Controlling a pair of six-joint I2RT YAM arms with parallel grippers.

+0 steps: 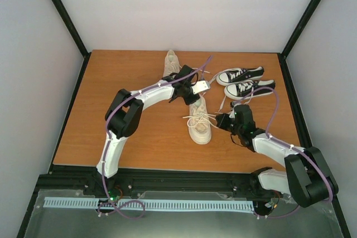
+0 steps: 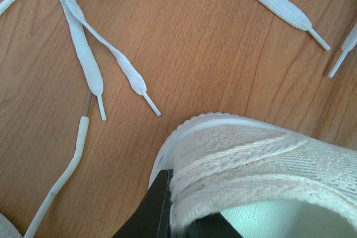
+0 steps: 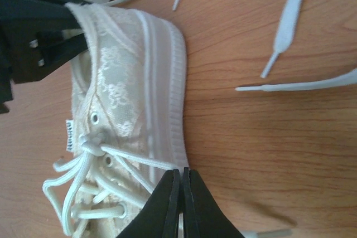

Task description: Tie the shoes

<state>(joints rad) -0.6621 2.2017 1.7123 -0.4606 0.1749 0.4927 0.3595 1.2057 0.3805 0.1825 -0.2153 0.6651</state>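
Two cream shoes lie on the table: one at the far middle [image 1: 170, 62], one in the centre [image 1: 199, 122]. My left gripper [image 1: 188, 91] is shut on the centre shoe's heel collar [image 2: 251, 160], with the fabric pinched between its black fingers [image 2: 149, 210]. My right gripper [image 1: 221, 120] sits at that shoe's right side. In the right wrist view this gripper [image 3: 181, 172] is shut on a thin white lace [image 3: 134, 159] that runs from a knot [image 3: 92, 146] at the top eyelets. The lace is drawn out sideways over the sole.
A pair of small black sneakers [image 1: 241, 74] with white toe caps lies at the back right. Loose flat lace ends [image 2: 89, 54] and others [image 3: 287, 23] trail over the wood around the centre shoe. Black frame posts [image 1: 75, 32] bound the table.
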